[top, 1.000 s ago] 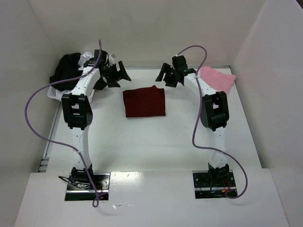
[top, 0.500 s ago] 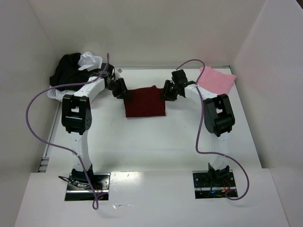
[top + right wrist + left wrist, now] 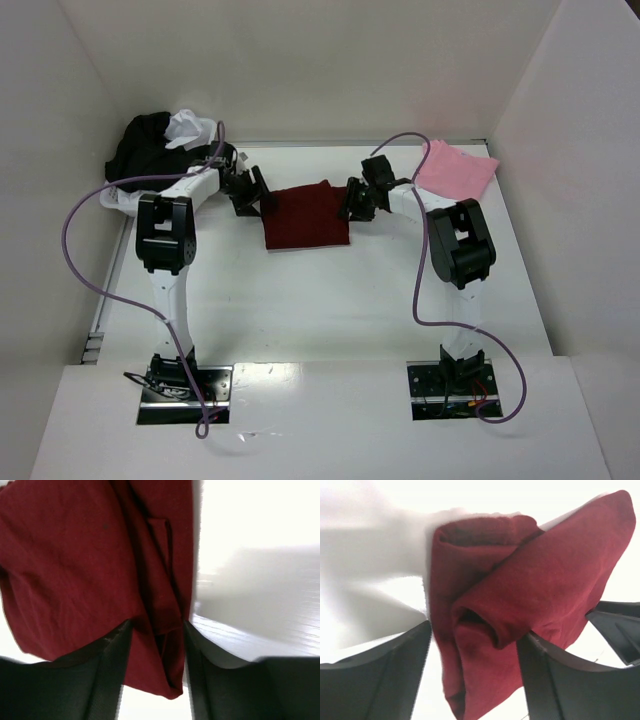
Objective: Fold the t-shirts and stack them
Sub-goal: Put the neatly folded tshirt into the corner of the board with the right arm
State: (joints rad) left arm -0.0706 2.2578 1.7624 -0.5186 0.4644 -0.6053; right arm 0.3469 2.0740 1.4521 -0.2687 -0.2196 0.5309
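A dark maroon t-shirt (image 3: 306,216), folded into a rectangle, lies on the table between the arms. My left gripper (image 3: 257,199) is at its far left corner. In the left wrist view its fingers (image 3: 385,680) straddle the loosely rolled maroon corner (image 3: 520,595) with a wide gap. My right gripper (image 3: 350,203) is at the far right corner. Its fingers (image 3: 100,675) stand about half open astride the maroon edge (image 3: 155,625). A light pink t-shirt (image 3: 458,168) lies folded at the far right. Black (image 3: 140,140) and white (image 3: 188,126) tees are heaped at the far left.
The heap of tees sits in a white bin (image 3: 118,198) at the far left corner. White walls close in the table at the left, back and right. Purple cables (image 3: 85,205) loop off both arms.
Both grippers have come down from above the table's far part onto the maroon shirt's two far corners. The shirt itself lies as before.
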